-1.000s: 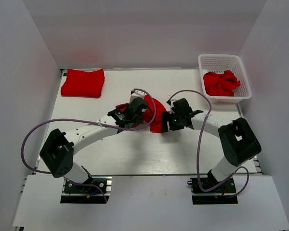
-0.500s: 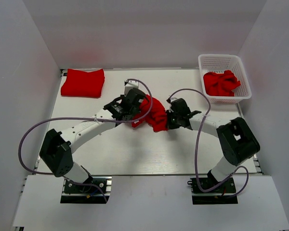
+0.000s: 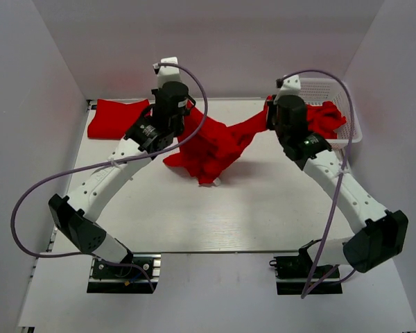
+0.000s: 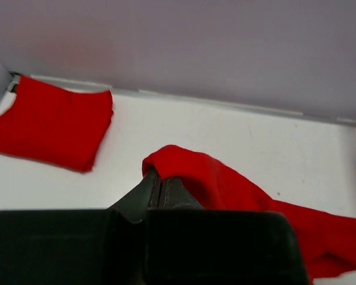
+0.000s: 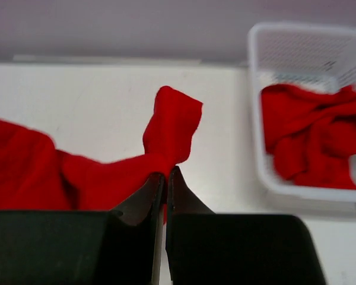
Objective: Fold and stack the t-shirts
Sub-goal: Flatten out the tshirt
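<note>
A bright red t-shirt (image 3: 215, 147) hangs stretched between both grippers above the middle of the table, its lower folds sagging onto the surface. My left gripper (image 3: 188, 115) is shut on the shirt's left end (image 4: 166, 161). My right gripper (image 3: 268, 119) is shut on the right end (image 5: 169, 148), a flap of cloth standing up past its fingertips. A folded red t-shirt (image 3: 119, 118) lies flat at the far left corner (image 4: 50, 122). Another crumpled red t-shirt (image 3: 327, 119) lies in the white basket (image 5: 311, 139).
The white mesh basket (image 3: 319, 87) stands at the far right corner, close behind my right wrist. White walls enclose the table on three sides. Purple cables loop from both arms.
Both arms have risen and swung toward the back of the table, spreading apart and pulling the bunched shirt up and out between them. The right gripper has shut on the cloth.
</note>
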